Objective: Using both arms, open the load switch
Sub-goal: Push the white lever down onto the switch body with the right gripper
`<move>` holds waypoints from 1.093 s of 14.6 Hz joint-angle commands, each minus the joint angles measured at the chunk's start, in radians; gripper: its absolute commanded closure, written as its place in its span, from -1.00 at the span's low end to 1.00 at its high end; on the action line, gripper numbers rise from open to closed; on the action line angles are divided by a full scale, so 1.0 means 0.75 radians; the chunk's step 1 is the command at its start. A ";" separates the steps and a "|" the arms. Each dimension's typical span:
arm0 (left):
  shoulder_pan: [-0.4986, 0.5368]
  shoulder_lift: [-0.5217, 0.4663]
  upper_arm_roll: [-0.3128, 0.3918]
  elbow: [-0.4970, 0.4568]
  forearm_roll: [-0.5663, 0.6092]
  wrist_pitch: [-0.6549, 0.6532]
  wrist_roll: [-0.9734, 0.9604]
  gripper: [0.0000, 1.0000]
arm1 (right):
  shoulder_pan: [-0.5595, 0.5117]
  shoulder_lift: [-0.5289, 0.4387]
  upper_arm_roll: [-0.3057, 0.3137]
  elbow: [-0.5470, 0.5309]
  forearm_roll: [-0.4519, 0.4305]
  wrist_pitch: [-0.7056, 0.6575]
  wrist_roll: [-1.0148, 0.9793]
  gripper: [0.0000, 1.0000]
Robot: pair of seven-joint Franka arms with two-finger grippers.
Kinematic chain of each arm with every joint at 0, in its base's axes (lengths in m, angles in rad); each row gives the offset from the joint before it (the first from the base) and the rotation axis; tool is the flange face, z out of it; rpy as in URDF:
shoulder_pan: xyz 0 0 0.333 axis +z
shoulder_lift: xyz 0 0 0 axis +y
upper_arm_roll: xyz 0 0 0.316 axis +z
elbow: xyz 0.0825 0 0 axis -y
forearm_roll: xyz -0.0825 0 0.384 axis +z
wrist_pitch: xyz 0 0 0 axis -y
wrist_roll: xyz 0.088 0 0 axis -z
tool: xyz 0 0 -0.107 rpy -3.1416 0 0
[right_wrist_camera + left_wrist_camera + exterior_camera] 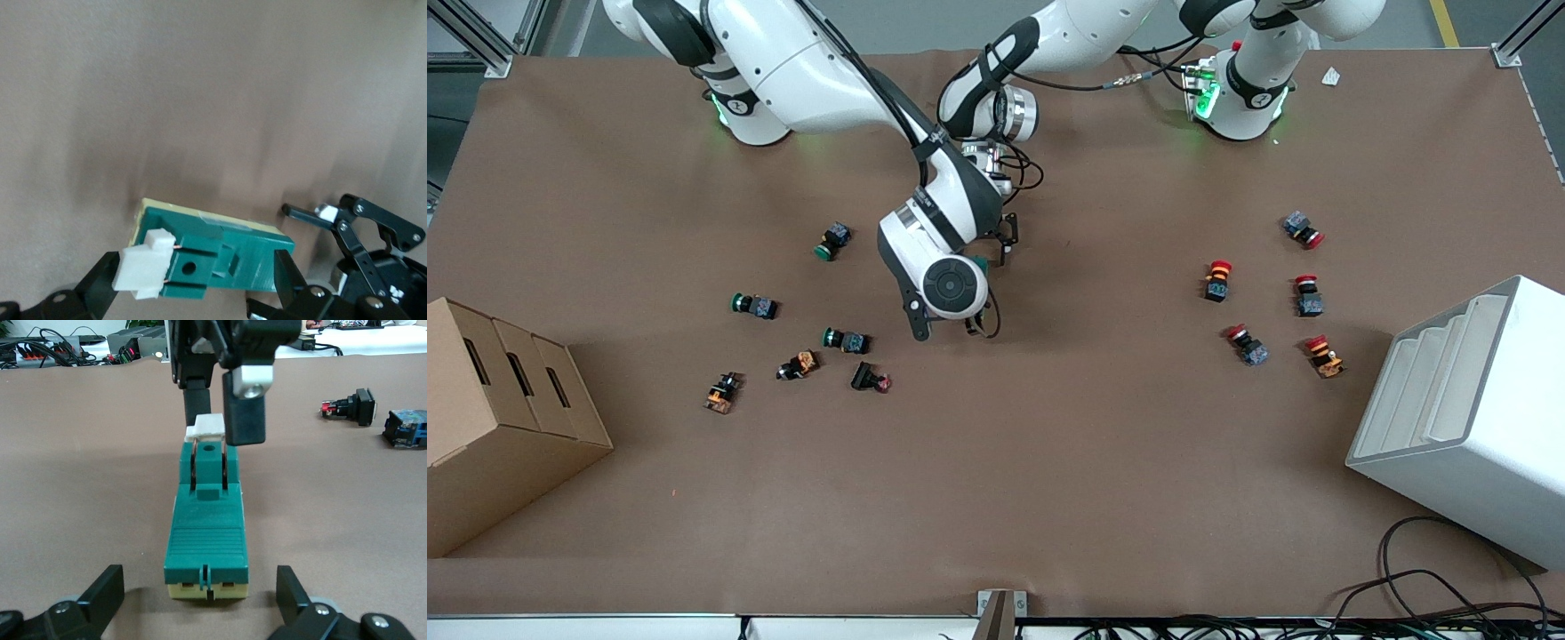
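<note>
both claws at the load switch, neither one gripping it yet

your load switch (207, 533) lies flat on the table (1049, 462) near its middle, under the two wrists, and in the front view it is almost wholly hidden, with only a sliver of green showing beside the right arm's wrist. its white lever (204, 427) sits at one end of the green body.

your left gripper (200, 603) is spread wide, one finger on each side of the cream-coloured end, both apart from the body. your right gripper (193, 283) is at the lever end, also spread; one finger (100, 287) lies just beside the white lever, the other (290, 277) beside the green body. i cannot tell whether either is touching.

what can go wrong from here, as i judge it:
- nothing pins the body, so a pull on the lever would likely drag or tip the whole switch across the paper.
- the left fingers stand well off the sides; an uneven close could twist the block and knock the lever away from the right claw.
- the lever is small and smooth-looking, so a shallow pinch may slip off.
- the two wrists are crowded together, so watch for a cable snag or finger clash.

the scattered push buttons (845, 340) lie well apart from the work.
</note>
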 commanded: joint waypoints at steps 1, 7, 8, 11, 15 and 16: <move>0.000 0.034 0.015 0.026 0.010 -0.009 -0.011 -1.00 | 0.007 -0.009 -0.001 0.012 0.064 -0.107 0.013 -1.00; 0.002 0.034 0.017 0.026 0.012 -0.009 -0.009 -1.00 | 0.003 -0.017 0.007 0.098 0.069 -0.363 -0.001 -1.00; 0.004 0.034 0.019 0.026 0.012 -0.009 -0.007 -1.00 | 0.003 -0.019 0.007 0.098 0.073 -0.365 0.001 -1.00; 0.006 0.036 0.028 0.026 0.012 -0.009 -0.005 -1.00 | 0.003 -0.019 0.028 0.096 0.087 -0.404 0.001 -1.00; 0.006 0.046 0.032 0.026 0.014 -0.009 0.005 -1.00 | 0.009 -0.013 0.044 0.072 0.089 -0.414 -0.005 -1.00; 0.004 0.050 0.036 0.028 0.014 -0.009 0.005 -1.00 | 0.009 -0.011 0.044 0.066 0.089 -0.412 -0.016 -1.00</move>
